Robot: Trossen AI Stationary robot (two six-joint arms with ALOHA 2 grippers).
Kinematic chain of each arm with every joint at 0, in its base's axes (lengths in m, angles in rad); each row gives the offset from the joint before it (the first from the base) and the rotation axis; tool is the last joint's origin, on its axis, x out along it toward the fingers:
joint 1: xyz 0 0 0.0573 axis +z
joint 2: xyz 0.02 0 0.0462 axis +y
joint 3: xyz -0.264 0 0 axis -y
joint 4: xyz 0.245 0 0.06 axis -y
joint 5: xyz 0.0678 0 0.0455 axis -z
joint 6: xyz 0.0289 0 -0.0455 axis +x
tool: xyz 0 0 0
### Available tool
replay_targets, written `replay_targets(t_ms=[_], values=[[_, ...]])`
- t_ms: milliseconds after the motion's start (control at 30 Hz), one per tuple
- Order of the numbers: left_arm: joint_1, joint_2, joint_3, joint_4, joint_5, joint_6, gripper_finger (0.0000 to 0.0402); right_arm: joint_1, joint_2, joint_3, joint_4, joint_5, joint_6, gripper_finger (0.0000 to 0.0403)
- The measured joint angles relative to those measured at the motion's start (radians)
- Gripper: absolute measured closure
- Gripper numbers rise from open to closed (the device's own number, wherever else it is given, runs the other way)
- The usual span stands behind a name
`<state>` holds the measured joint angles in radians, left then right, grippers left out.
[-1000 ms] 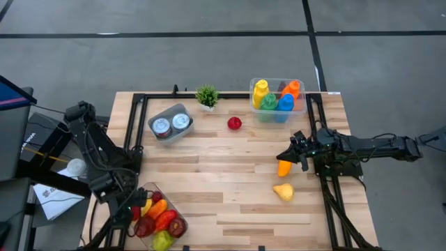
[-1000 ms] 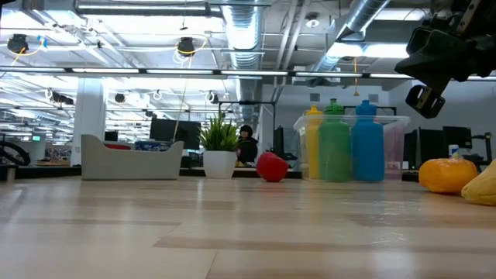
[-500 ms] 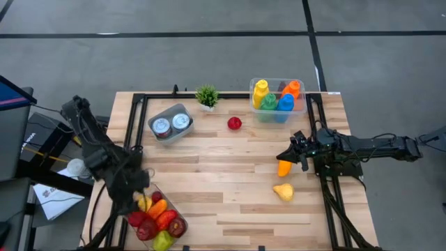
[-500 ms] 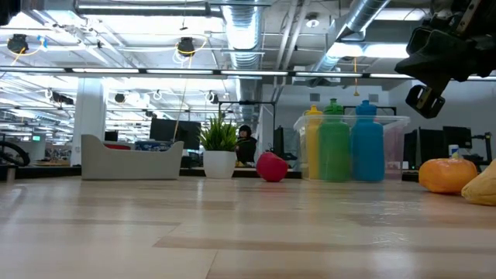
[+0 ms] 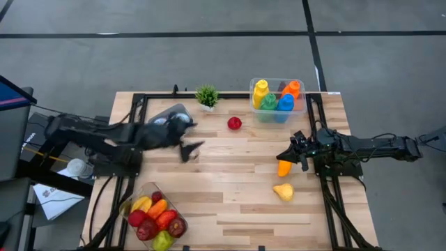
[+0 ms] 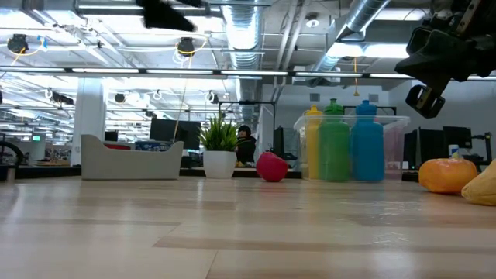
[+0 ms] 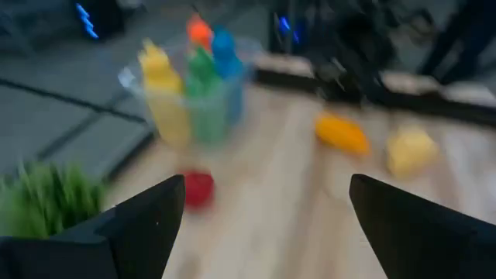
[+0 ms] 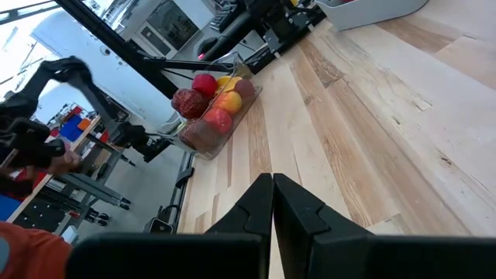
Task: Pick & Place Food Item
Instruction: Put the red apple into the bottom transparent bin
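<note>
The pale, plank-grained wooden counter carries a clear plastic tray of glossy fruit at its near left corner, a small round red fruit and a lumpy yellow piece. The left gripper, over that tray half a second ago, now hangs mid-counter beside the tins, jaws spread and empty. The right gripper sits by the orange food, jaws pressed together. No lettering is legible.

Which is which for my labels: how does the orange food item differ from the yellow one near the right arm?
The orange food item is elongated and lies just beside the right gripper; the yellow food item is lumpier, paler and sits apart, nearer the front edge. Both lie loose on the wooden table, outside any bin.
</note>
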<state>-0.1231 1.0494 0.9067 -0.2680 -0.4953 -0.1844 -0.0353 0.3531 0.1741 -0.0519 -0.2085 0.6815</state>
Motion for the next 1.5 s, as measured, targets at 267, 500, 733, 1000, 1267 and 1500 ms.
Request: replay_targets(t_ms=[267, 500, 733, 1000, 1267, 1500], values=[[0.352, 0.376, 0.0, 0.658, 0.234, 0.121, 0.0048, 0.0, 0.0, 0.0, 0.0, 0.0, 0.0, 0.0397], [0.424, 0.704, 0.056, 0.904, 0.294, 0.121, 0.0049, 0.0, 0.0, 0.0, 0.0, 0.0, 0.0, 0.0397], [0.422, 0.924, 0.161, 0.897, 0.264, 0.13, 0.0049, 0.0, 0.0, 0.0, 0.0, 0.0, 0.0, 0.0397], [0.423, 0.998, 0.189, 0.895, 0.177, 0.164, 0.0049, 0.0, 0.0, 0.0, 0.0, 0.0, 0.0, 0.0397], [0.416, 0.997, 0.218, 0.795, 0.178, 0.181, 0.0049, 0.0, 0.0, 0.0, 0.0, 0.0, 0.0, 0.0397], [0.429, 0.997, 0.325, 0.521, 0.219, 0.252, 0.0049, 0.0, 0.0, 0.0, 0.0, 0.0, 0.0, 0.0397]])
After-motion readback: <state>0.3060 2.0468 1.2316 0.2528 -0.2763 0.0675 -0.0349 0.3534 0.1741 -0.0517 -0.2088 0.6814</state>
